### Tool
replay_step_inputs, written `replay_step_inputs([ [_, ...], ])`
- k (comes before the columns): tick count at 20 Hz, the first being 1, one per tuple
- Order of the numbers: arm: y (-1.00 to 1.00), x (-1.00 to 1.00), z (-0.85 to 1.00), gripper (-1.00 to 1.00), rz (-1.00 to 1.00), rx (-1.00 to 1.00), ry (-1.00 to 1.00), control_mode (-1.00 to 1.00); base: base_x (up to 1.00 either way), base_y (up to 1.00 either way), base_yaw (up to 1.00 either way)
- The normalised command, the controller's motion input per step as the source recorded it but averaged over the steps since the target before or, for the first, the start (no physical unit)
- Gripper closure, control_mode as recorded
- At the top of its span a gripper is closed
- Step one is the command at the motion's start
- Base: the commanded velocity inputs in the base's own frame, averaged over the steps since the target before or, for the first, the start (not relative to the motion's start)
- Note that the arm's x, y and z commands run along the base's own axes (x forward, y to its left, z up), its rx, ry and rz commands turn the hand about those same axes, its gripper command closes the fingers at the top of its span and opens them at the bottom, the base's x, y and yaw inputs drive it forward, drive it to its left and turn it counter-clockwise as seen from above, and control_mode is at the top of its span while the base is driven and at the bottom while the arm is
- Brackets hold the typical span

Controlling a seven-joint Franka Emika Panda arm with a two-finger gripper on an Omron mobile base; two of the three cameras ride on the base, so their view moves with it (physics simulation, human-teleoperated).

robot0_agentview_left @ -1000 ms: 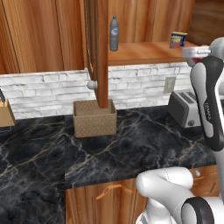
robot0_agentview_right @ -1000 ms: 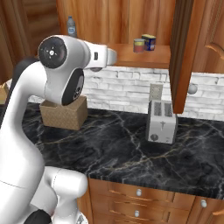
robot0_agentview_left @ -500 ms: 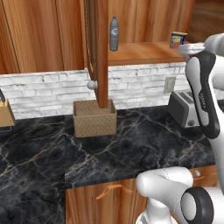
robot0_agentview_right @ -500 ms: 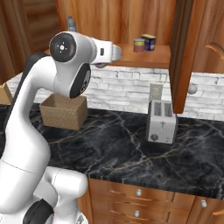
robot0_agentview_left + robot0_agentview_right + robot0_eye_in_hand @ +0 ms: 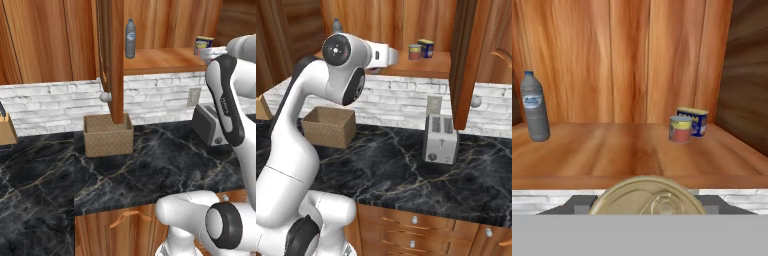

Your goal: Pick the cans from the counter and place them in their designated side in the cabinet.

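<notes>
Gripper (image 5: 647, 212): widely parted, clamped on a can (image 5: 648, 196), pale lid at bottom centre.
Shelf (image 5: 612, 150): orange-red can (image 5: 680, 129) touching blue tin (image 5: 694, 121), right of centre.

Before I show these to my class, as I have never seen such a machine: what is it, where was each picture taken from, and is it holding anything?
It is a white robot arm on a driving base, in a rendered kitchen. Two pictures come from cameras on the base, behind the arm to its left and right. The third comes from a camera on the hand, looking along the gripper into the cabinet.

On the black marble counter stand a woven basket and a toaster. On the cabinet shelf stand a clear bottle, a blue tin and, just in front of it, a small orange-red can.

The round pale lid at the bottom of the hand view is a second can, seemingly held in the gripper at the shelf's front edge.
</notes>
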Motion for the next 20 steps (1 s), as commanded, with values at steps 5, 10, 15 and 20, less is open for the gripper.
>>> replay_step_inputs([
  [5,-0.05,0.36,0.00,1.00,0.00,0.00,0.00,-1.00,0.00,0.00,0.00],
  [10,-0.06,0.36,0.00,1.00,0.00,0.00,0.02,-1.00,0.00,0.00,0.00],
  [15,-0.07,0.36,0.00,1.00,0.00,0.00,0.04,-1.00,0.00,0.00,0.00],
  [20,-0.02,0.34,0.00,1.00,0.00,0.00,0.02,-1.00,0.00,0.00,0.00],
])
